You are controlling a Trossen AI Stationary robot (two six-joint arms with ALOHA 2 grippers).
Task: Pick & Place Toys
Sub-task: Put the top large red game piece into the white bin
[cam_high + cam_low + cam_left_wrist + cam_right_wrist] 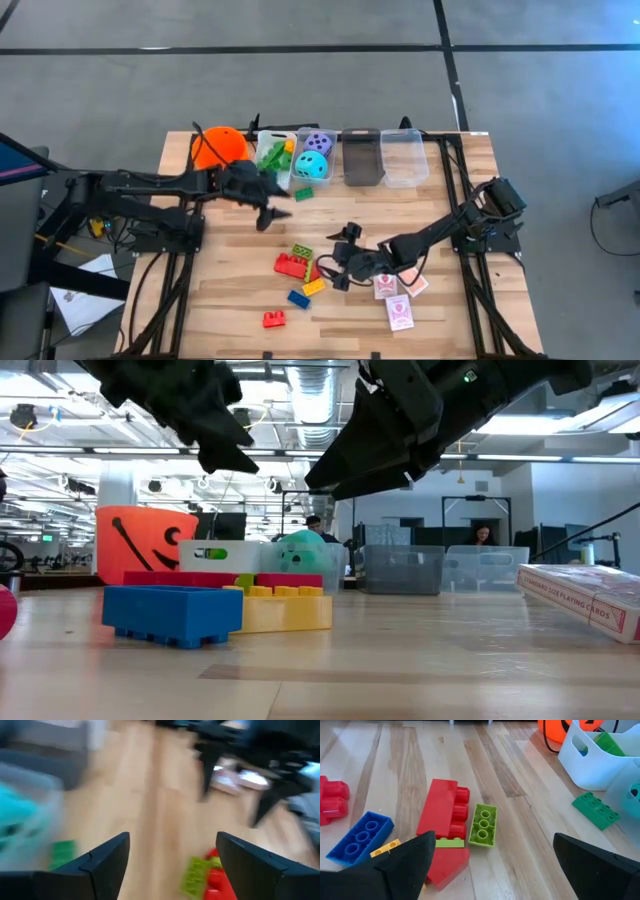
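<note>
Red, green, yellow and blue bricks lie scattered on the wooden table [230, 290] toward its near edge: I see a big red brick [291, 265] touching a light green brick [302, 251], a yellow brick [313, 287] just beside them, a blue brick [298, 298] near that, and a small red brick [274, 319] a little apart. A dark green brick [303, 193] sits alone on the wood just in front of the bin with the dice; the white bin [277, 153] holds more green pieces. The bin next to it [313, 155] holds the teal die [312, 166] and the purple die [319, 143]. Red-and-white playing cards [399, 312] lie to the right of the brick pile. My right gripper [338, 262] hovers just beside the big red brick, its fingers spread wide and holding nothing; its wrist view shows the red and light green bricks between the two dark fingers [400, 870]. My left gripper [272, 212] hangs above bare wood in front of the bins, near the dark green brick, fingers apart and empty. An orange bucket [219, 147] stands at the left end of the bin row, and a dark grey bin and a clear bin [382, 156] stand at the right end.
</note>
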